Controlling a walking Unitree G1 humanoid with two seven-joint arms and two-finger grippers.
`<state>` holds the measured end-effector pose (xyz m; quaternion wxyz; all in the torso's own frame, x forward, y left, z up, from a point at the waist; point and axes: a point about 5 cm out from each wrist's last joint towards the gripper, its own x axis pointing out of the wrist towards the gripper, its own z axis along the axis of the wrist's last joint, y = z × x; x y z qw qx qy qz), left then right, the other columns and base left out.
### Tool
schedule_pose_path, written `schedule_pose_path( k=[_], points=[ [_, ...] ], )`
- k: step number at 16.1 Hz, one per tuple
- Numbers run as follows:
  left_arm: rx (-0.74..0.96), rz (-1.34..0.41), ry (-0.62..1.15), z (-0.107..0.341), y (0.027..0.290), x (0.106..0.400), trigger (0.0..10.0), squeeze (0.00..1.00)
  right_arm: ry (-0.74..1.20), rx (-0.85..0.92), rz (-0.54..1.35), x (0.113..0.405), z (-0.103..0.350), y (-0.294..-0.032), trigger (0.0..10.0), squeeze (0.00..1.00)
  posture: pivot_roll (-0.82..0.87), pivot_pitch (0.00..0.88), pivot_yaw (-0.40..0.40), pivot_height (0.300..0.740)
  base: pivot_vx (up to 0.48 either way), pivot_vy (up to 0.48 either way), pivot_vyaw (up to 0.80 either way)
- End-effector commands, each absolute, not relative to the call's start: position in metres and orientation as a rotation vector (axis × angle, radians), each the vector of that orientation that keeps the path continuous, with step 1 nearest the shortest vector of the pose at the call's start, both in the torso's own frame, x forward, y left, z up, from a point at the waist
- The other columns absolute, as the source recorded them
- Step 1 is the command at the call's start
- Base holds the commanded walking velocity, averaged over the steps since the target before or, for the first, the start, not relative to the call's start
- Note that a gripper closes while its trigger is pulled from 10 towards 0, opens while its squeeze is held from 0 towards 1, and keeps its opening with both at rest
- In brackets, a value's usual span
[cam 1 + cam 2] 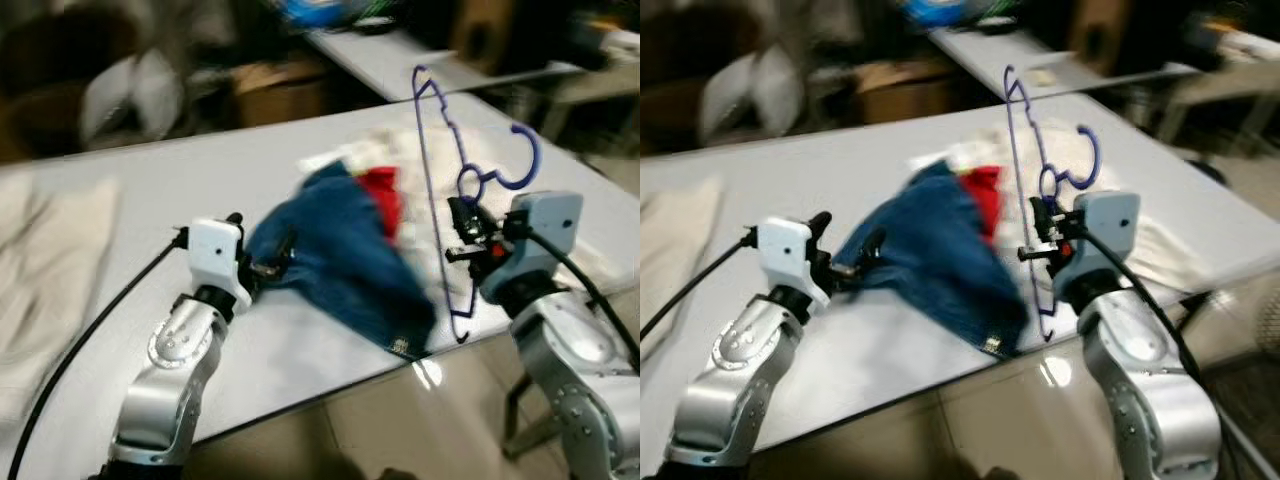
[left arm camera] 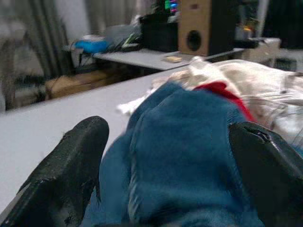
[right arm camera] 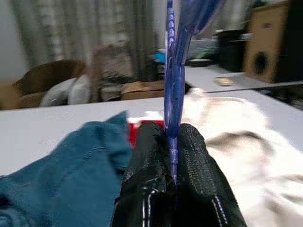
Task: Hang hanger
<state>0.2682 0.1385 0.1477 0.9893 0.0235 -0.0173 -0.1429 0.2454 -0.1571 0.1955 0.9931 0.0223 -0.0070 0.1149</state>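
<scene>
My right gripper [image 1: 462, 238] pinches the blue wire hanger [image 1: 440, 150], upright above the white table [image 1: 150, 200]. My left gripper [image 2: 175, 165] sits spread wide, fingers [image 2: 71, 170] either side of the blue garment [image 1: 330, 250].

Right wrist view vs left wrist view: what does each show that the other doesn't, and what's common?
Right wrist view: the right gripper shut on the thin blue hanger, which stands up from between its fingers.
Left wrist view: the left gripper open, its fingers either side of the blue garment.
Shared: the blue garment, the red cloth, the cream fabric and the grey table.
</scene>
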Motion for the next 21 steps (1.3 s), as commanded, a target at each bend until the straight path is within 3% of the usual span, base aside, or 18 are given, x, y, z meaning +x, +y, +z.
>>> schedule_pose_path(
  k=[1, 3, 4, 5, 6, 9, 10, 11, 13, 14, 16, 17, 18, 19, 21],
  points=[
    [0.055, -0.220, -0.024, 0.147, 0.151, 0.274, 10.0, 0.29, -0.002, 0.069, 0.275, 0.250, 0.195, -0.153, 10.0, 0.00, -0.21, 0.000, 0.031, 0.740, 0.000, 0.000, 0.00],
    [0.070, -0.246, 0.005, 0.144, 0.150, 0.276, 10.0, 0.20, 0.024, 0.063, 0.279, 0.251, 0.190, -0.159, 10.0, 0.00, -0.21, 0.000, 0.037, 0.740, 0.000, 0.000, 0.00],
    [0.076, -0.323, 0.022, 0.139, 0.148, 0.271, 10.0, 0.33, 0.068, 0.032, 0.273, 0.250, 0.181, -0.163, 10.0, 0.00, -0.21, 0.000, 0.059, 0.740, 0.000, 0.000, 0.00],
    [0.067, -0.344, 0.023, 0.138, 0.149, 0.269, 10.0, 0.33, 0.074, 0.023, 0.275, 0.249, 0.180, -0.163, 10.0, 0.00, -0.22, 0.000, 0.064, 0.740, 0.000, 0.000, 0.00],
    [0.085, -0.449, 0.035, 0.133, 0.144, 0.264, 10.0, 1.00, 0.066, -0.023, 0.282, 0.247, 0.179, -0.169, 10.0, 0.00, -0.22, 0.000, 0.070, 0.740, 0.000, 0.000, 0.00],
    [0.273, -0.486, 0.103, 0.128, 0.149, 0.266, 10.0, 1.00, 0.129, -0.119, 0.360, 0.244, 0.171, -0.191, 10.0, 0.00, -0.18, 0.051, 0.029, 0.740, 0.000, 0.000, 0.00],
    [0.297, -0.485, 0.106, 0.127, 0.149, 0.268, 10.0, 0.35, 0.153, -0.132, 0.364, 0.243, 0.167, -0.196, 10.0, 0.00, -0.17, 0.066, 0.025, 0.740, 0.000, 0.000, 0.00],
    [0.339, -0.506, 0.116, 0.125, 0.150, 0.270, 10.0, 0.00, 0.214, -0.152, 0.369, 0.234, 0.154, -0.204, 10.0, 0.00, -0.19, 0.045, 0.043, 0.740, 0.000, 0.000, 0.00],
    [0.361, -0.603, 0.116, 0.122, 0.139, 0.273, 10.0, 0.00, 0.265, -0.184, 0.381, 0.215, 0.148, -0.214, 10.0, 0.00, -0.24, 0.065, 0.053, 0.740, 0.000, 0.000, 0.00],
    [0.391, -0.635, 0.117, 0.119, 0.134, 0.276, 9.3, 0.00, 0.257, -0.204, 0.342, 0.214, 0.150, -0.222, 10.0, 0.00, -0.25, 0.064, 0.056, 0.740, 0.000, 0.000, 0.00],
    [0.466, -0.675, 0.100, 0.113, 0.128, 0.284, 4.7, 0.00, 0.229, -0.248, 0.245, 0.214, 0.152, -0.236, 10.0, 0.00, -0.25, 0.052, 0.053, 0.740, 0.000, 0.000, 0.00],
    [0.477, -0.680, 0.084, 0.114, 0.126, 0.287, 3.2, 0.00, 0.202, -0.235, 0.231, 0.216, 0.155, -0.235, 10.0, 0.00, -0.26, 0.051, 0.055, 0.740, 0.000, 0.000, 0.00],
    [0.508, -0.692, 0.071, 0.114, 0.124, 0.290, 0.6, 0.00, 0.175, -0.226, 0.230, 0.218, 0.159, -0.231, 10.0, 0.00, -0.26, 0.039, 0.051, 0.740, 0.000, 0.000, 0.00],
    [0.536, -0.694, 0.062, 0.114, 0.122, 0.292, 0.0, 0.00, 0.162, -0.219, 0.229, 0.220, 0.160, -0.229, 10.0, 0.00, -0.26, 0.032, 0.049, 0.740, 0.000, 0.000, 0.00],
    [0.614, -0.697, 0.048, 0.113, 0.125, 0.301, 0.0, 0.00, 0.141, -0.229, 0.263, 0.223, 0.160, -0.219, 10.0, 0.00, -0.29, 0.021, 0.067, 0.740, 0.000, 0.000, 0.00]
  ],
)
